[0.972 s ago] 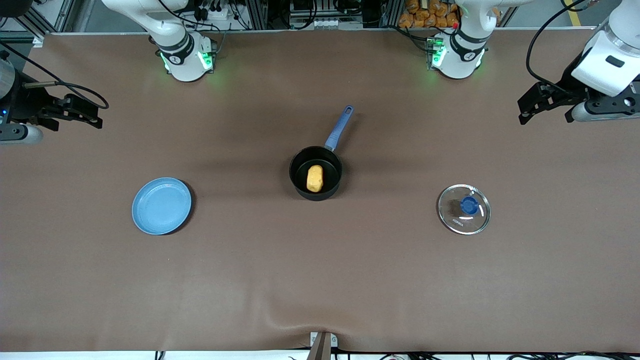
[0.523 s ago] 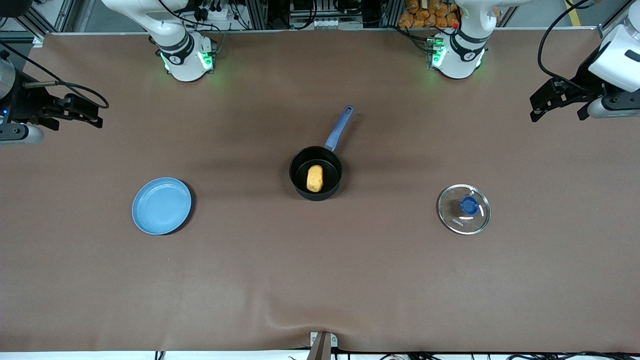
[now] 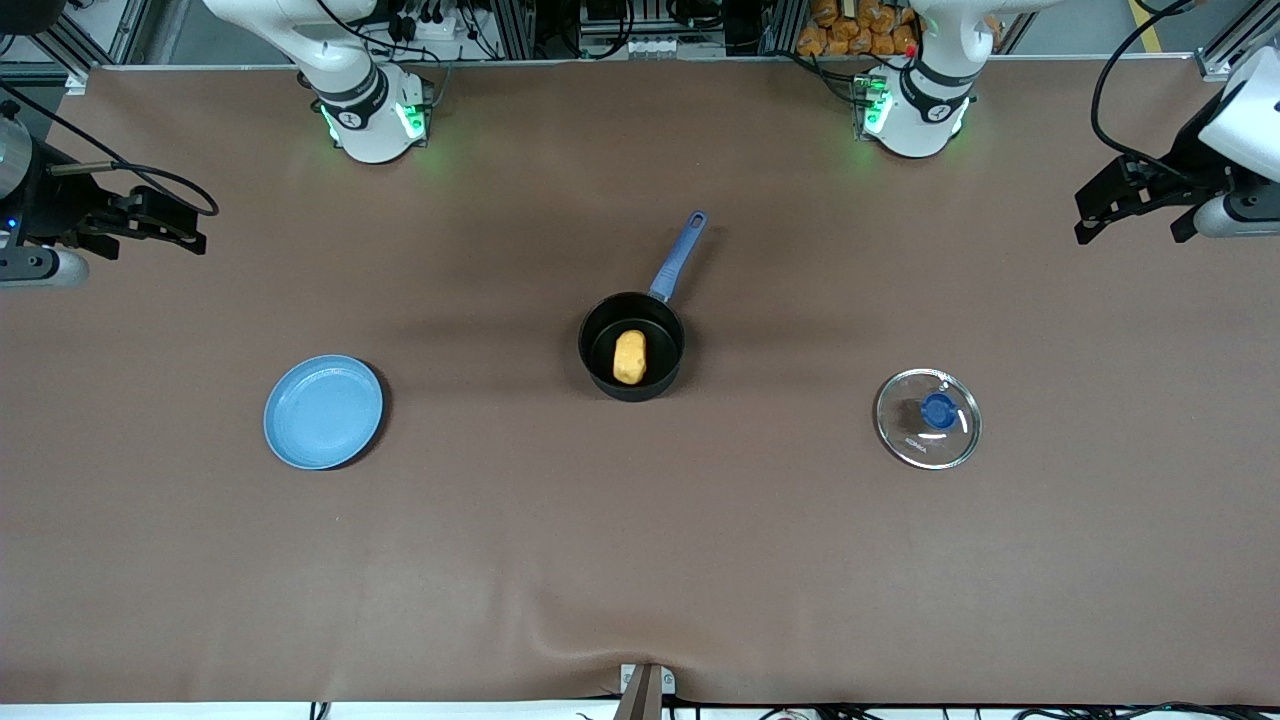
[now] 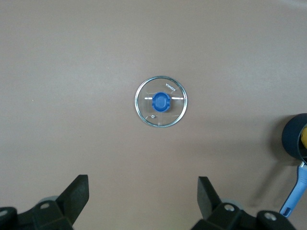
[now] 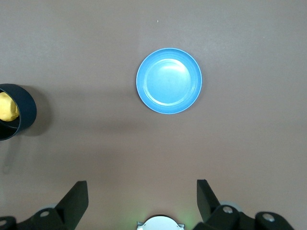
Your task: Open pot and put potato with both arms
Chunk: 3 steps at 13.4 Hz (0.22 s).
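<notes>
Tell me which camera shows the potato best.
The front view: the whole potato lies in the open pot. Both wrist views catch only a yellow sliver of it at the picture's edge, inside the cut-off pot.

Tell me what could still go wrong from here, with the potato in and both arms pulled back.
1. The pot sits uncovered, its lid lying on the table toward the left arm's end; a re-cover step would need a clean grasp of the small blue knob.
2. The pot's long handle sticks out toward the bases, so a low sweep could snag it and tip out the potato.
3. The left gripper and right gripper, fingers open, hang near the table's ends.
</notes>
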### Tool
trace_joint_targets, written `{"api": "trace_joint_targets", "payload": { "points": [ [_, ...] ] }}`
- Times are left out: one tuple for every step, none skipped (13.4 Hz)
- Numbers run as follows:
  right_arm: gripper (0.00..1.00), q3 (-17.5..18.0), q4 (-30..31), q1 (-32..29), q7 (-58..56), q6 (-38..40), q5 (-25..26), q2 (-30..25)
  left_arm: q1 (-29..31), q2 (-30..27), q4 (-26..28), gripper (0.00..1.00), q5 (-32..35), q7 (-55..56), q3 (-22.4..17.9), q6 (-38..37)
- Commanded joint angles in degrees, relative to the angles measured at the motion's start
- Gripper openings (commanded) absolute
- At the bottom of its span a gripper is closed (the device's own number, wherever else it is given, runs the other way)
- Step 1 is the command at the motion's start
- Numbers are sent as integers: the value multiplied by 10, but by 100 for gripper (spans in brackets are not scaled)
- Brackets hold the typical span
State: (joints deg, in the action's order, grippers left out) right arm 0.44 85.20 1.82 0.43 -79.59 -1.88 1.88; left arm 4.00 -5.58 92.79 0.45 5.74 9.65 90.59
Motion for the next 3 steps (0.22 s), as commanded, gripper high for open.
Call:
{"api": "trace_joint_targets", "payload": {
  "points": [
    [100, 7, 8, -9, 2, 2, -8, -8, 5, 11, -22, 100, -3, -10, 3, -17],
    [100, 7, 8, -9, 2, 3, -8, -8, 5, 12, -22, 100, -3, -10, 3, -17],
    [100, 7, 8, -10, 2, 3, -8, -8, 5, 14, -21, 100, -3, -10, 3, -17]
  ]
}}
